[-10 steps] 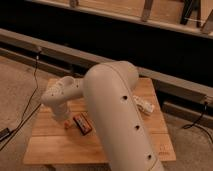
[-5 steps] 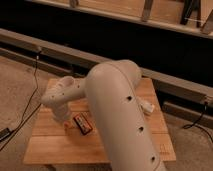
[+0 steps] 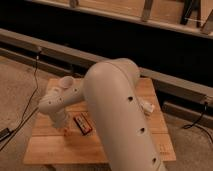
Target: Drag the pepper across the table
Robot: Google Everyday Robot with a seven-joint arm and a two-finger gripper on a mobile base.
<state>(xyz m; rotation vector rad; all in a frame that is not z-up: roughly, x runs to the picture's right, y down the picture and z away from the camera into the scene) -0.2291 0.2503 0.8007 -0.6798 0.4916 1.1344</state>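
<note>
A light-brown wooden table (image 3: 50, 150) is seen from above and a little from the front. Much of its middle is covered by a big white robot arm (image 3: 120, 110). The arm comes up from the bottom of the view, near the front right corner, and is bent over toward the left edge. Its end is turned down near that edge.

The gripper (image 3: 65, 128) is held low over the wood there, closer to the front left corner than to the back left one. Whether the gripper is open or closed cannot be told.

The pepper cannot be picked out for sure. The spot right at the tip of the gripper is too blurred for anything small to be named there.

A dark flat packet (image 3: 82, 124) with red-orange marks is laid on the table just to the right of the gripper. It is set between the gripper and the thick part of the arm.

A small white thing (image 3: 146, 106) is seen near the right edge, well apart from the gripper and partly hidden behind the arm.

A black cable (image 3: 31, 105) is laid on the floor (image 3: 15, 85) past the left edge, and a second cable (image 3: 200, 117) is seen past the right edge. A long grey rail (image 3: 75, 55) is seen behind the back edge.
</note>
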